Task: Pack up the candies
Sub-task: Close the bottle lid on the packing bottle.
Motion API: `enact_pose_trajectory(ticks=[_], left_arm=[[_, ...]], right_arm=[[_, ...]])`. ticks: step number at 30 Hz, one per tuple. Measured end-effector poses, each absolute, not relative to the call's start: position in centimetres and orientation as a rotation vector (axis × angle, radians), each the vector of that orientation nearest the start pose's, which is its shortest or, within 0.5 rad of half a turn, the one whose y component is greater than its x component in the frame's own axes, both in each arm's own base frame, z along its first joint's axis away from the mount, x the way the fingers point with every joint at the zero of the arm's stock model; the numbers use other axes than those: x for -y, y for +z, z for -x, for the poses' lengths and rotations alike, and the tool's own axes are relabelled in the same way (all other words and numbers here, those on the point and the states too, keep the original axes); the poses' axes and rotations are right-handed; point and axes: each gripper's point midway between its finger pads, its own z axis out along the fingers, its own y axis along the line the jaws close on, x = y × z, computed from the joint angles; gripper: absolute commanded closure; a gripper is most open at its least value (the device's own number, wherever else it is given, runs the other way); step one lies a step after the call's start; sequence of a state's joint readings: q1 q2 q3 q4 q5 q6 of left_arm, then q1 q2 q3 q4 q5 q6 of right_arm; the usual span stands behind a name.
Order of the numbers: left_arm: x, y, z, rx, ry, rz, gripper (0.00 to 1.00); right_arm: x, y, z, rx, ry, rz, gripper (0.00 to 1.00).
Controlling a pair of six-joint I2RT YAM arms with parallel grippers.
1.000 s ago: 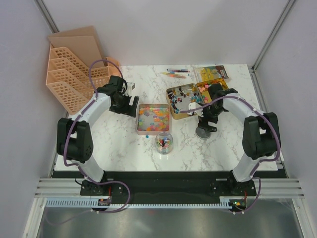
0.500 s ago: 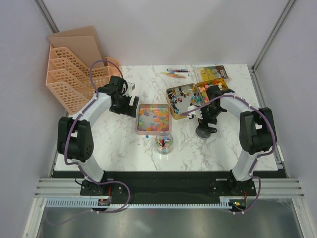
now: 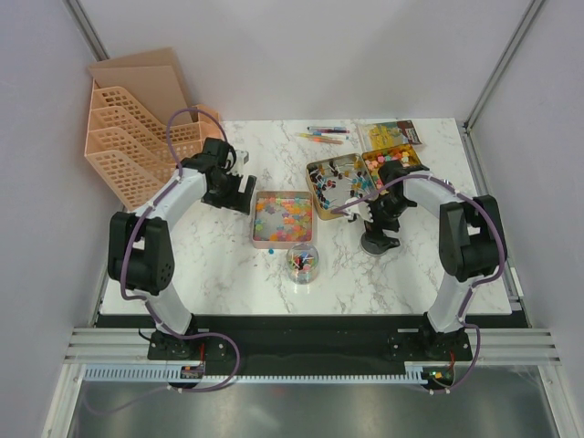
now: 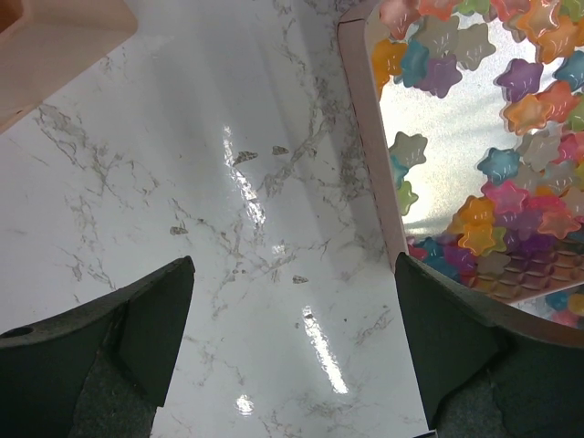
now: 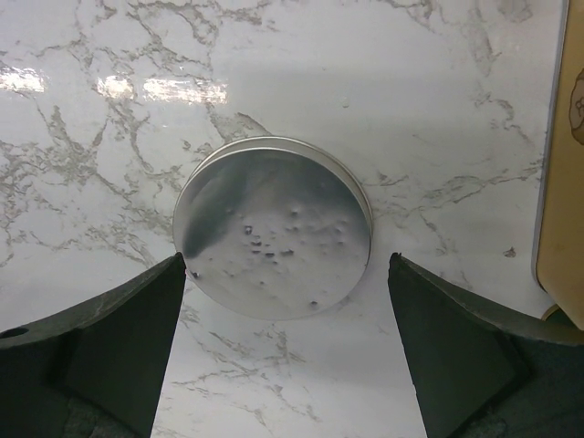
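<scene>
Since the earlier view, your right arm has drawn its elbow in and lowered the right gripper (image 5: pixel 288 265) slightly, so it now hangs over the round metal lid (image 5: pixel 272 239). The left arm has barely shifted. Both sets of jaws are spread wide and hold nothing. The left gripper (image 4: pixel 292 274) hovers over bare marble table (image 4: pixel 228 164) at the 9 o'clock side of the pink tray (image 3: pixel 255 219), which sits mid-table. The candies (image 3: pixel 283 217) are in several places. Star-shaped ones fill that tray, and more sit in the small clear jar (image 3: pixel 303 263) at the tray's 6 o'clock. Dark wrapped and yellow ones lie in the gold tins (image 3: pixel 321 203) at its 2 o'clock, and one loose candy (image 3: pixel 271 248) rests on the table just outside the tray. The lid lies flat on glossy stone at the jar's 3 o'clock, and that is the likeliest trouble. The lid is thin and probably slippery, so closing jaws may ride over it or skate it away. The tin's edge is also close at the right gripper's 11 o'clock, so a wide approach could bump it. On the left, one finger overlaps the tray's rim in the wrist view, so coming down there could catch the wall and spill candies. No brand or writing can be read. A printed picture on the farthest tin is too small to make out, and the pens (image 3: pixel 326 135) at 12 o'clock show no lettering.
</scene>
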State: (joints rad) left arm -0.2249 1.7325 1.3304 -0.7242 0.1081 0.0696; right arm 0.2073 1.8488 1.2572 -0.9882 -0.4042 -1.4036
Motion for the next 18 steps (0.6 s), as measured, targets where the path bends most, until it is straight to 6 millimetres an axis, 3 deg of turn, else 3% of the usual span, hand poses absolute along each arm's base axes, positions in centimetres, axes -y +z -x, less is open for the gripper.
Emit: enact_pose_trajectory(ticks=[18], left_arm=[[10.1, 8.7, -37.1, -2.677, -0.19, -0.429, 0.03]], right_arm=[[-10.7, 2.2, -29.2, -1.959, 0.5, 2.12, 0.02]])
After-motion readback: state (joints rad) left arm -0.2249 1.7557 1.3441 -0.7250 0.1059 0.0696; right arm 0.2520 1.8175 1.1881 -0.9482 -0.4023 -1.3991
